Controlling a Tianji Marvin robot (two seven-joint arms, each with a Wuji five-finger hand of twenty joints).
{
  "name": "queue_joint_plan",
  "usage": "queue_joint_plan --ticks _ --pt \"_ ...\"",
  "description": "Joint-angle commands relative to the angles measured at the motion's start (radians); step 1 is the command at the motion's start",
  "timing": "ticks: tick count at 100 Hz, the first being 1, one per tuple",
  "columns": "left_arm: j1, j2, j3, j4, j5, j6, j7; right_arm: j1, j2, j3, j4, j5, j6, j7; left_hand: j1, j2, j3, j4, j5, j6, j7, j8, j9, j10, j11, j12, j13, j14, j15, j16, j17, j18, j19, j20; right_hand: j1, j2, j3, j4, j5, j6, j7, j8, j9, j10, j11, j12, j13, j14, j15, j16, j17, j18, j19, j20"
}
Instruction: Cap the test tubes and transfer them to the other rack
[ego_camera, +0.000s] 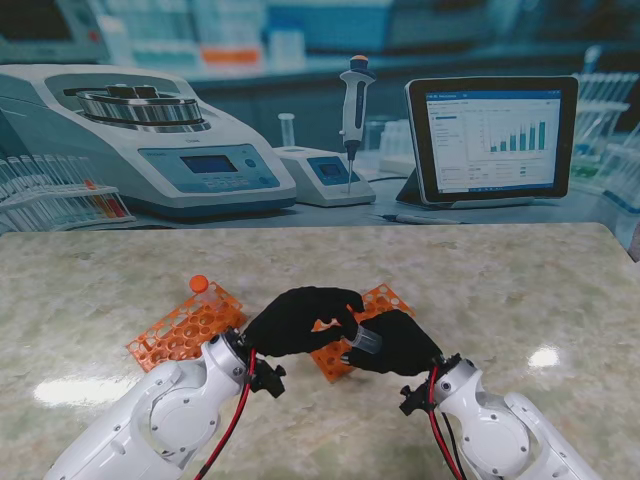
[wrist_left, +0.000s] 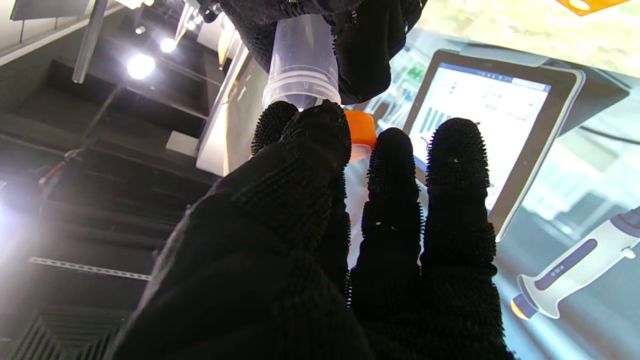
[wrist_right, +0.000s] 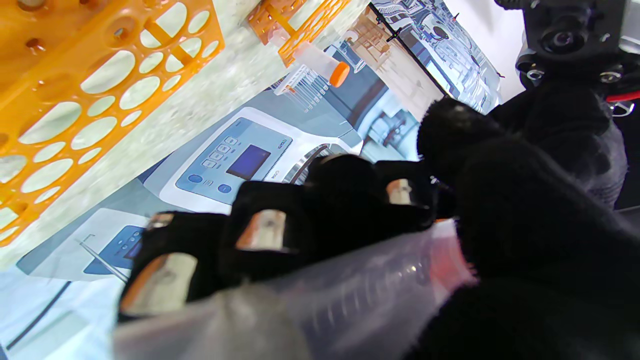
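Left hand (ego_camera: 295, 320): black knitted glove with a bristly, nubbed weave; thumb and forefinger are pinched on a small orange cap (wrist_left: 361, 135), smooth plastic, round. The other fingers (wrist_left: 455, 190) stand straight and apart. The cap sits just beside the open mouth of the tube, touching or nearly so; which, cannot be told.

Right hand (ego_camera: 398, 342): same black glove, fingers curled around a clear test tube (wrist_left: 303, 65). Tube is translucent plastic, cylindrical, with raised thread rings at the open mouth and faint graduation marks along its wall in the right wrist view. It is held above the table, in front of the right rack, mouth turned toward the left hand.

Left rack (ego_camera: 187, 325): orange plastic, flat rectangular grid of round holes, lying on the table to the robot's left. One capped tube (ego_camera: 199, 284) stands at its far corner, clear body with orange cap.

Right rack (ego_camera: 372, 303): orange plastic, same perforated pattern, largely hidden behind both hands.

Table (ego_camera: 520, 290): pale marbled stone finish, glossy, with bright light reflections.

Backdrop (ego_camera: 320, 110): printed laboratory scene, flat, showing a centrifuge, a pipette on a stand and a tablet with bar charts.

Arms: white glossy shells with red and black cables at the wrists.
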Motion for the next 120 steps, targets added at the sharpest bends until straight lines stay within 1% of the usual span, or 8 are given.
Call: queue_joint_plan --ticks 1,53,54,59,64,73,97,120 --pt "0.011 -0.001 0.001 -0.003 -0.003 -0.006 -0.009 -0.006 -0.004 -0.001 -0.005 0.001 0.001 0.0 0.12 0.048 0.082 0.07 -0.003 -0.002 -0.02 -0.011 0.028 0.034 0.07 0.033 0.031 -0.074 0.007 0.013 -0.002 -0.001 -0.019 0.006 0.05 0.022 -0.014 -0.023 0.015 -0.04 0.059 0.041 0.041 -0.003 0.001 0.022 0.037 -0.091 0.211 0.073 0.076 -0.086 0.286 0.028" --pt "0.015 0.0 0.003 -0.003 -0.057 -0.012 -0.036 -0.007 -0.004 0.002 -0.005 -0.001 0.002 -0.001 0.12 0.064 0.065 0.075 -0.013 0.009 -0.063 -0.033 0.022 0.049 0.055 0.002 0.035 -0.058 0.002 0.005 0.002 -0.002 -0.021 0.01 0.05 0.023 -0.015 -0.023 0.015 -0.04 0.059 0.041 0.041 -0.004 0.001 0.022 0.037 -0.091 0.211 0.073 0.076 -0.086 0.286 0.028" --pt "0.015 0.0 0.002 -0.004 -0.058 -0.012 -0.036 -0.007 -0.004 0.002 -0.005 -0.001 0.002 -0.001 0.12 0.065 0.063 0.075 -0.014 0.008 -0.065 -0.034 0.022 0.049 0.054 0.001 0.035 -0.059 0.002 0.004 0.003 -0.015 -0.02 0.009 0.05 0.022 -0.015 -0.023 0.015 -0.04 0.059 0.041 0.041 -0.004 0.001 0.022 0.037 -0.091 0.211 0.073 0.076 -0.086 0.286 0.028" --pt "0.017 0.001 0.0 -0.007 -0.06 -0.013 -0.041 -0.007 -0.004 0.002 -0.005 -0.001 0.002 -0.001 0.12 0.068 0.061 0.076 -0.016 0.008 -0.07 -0.037 0.019 0.049 0.053 -0.001 0.034 -0.058 0.001 0.004 0.002 -0.006 -0.023 0.008 0.051 0.023 -0.014 -0.023 0.015 -0.041 0.059 0.041 0.04 -0.003 0.0 0.022 0.037 -0.091 0.211 0.073 0.076 -0.086 0.286 0.028" --pt "0.018 0.002 -0.001 -0.008 -0.061 -0.013 -0.045 -0.007 -0.004 0.002 -0.005 -0.001 0.002 -0.001 0.12 0.07 0.059 0.076 -0.018 0.009 -0.076 -0.04 0.019 0.052 0.052 -0.004 0.036 -0.057 0.002 0.004 0.008 -0.029 -0.021 0.004 0.051 0.023 -0.015 -0.023 0.015 -0.041 0.059 0.041 0.041 -0.004 0.0 0.022 0.037 -0.091 0.211 0.073 0.076 -0.086 0.286 0.028" --pt "0.02 0.002 -0.001 -0.007 -0.074 -0.014 -0.052 -0.007 -0.004 0.002 -0.005 -0.002 0.002 -0.001 0.12 0.073 0.055 0.079 -0.02 0.01 -0.087 -0.046 0.021 0.054 0.048 -0.013 0.035 -0.055 0.0 0.003 0.009 -0.023 -0.025 0.003 0.05 0.023 -0.015 -0.023 0.015 -0.041 0.058 0.041 0.041 -0.002 0.0 0.022 0.037 -0.091 0.211 0.073 0.076 -0.086 0.286 0.028" --pt "0.02 0.003 0.001 -0.007 -0.087 -0.014 -0.06 -0.007 -0.004 0.002 -0.004 -0.001 0.003 -0.001 0.12 0.081 0.045 0.082 -0.035 0.014 -0.178 -0.097 0.013 0.074 0.033 -0.05 0.038 -0.044 -0.004 0.005 0.015 -0.033 -0.034 0.001 0.05 0.022 -0.014 -0.023 0.015 -0.041 0.058 0.041 0.041 -0.004 0.001 0.023 0.037 -0.091 0.211 0.073 0.076 -0.086 0.286 0.028" --pt "0.015 0.002 0.006 -0.003 -0.094 -0.021 -0.06 -0.006 -0.004 0.002 -0.003 0.0 0.003 -0.001 0.12 0.086 0.041 0.084 -0.06 -0.005 -0.27 -0.16 0.01 0.084 0.03 -0.071 0.041 -0.041 -0.008 0.004 0.019 -0.035 -0.039 0.005 0.05 0.023 -0.015 -0.023 0.015 -0.041 0.058 0.041 0.041 -0.003 0.001 0.023 0.037 -0.091 0.211 0.073 0.076 -0.086 0.286 0.028"
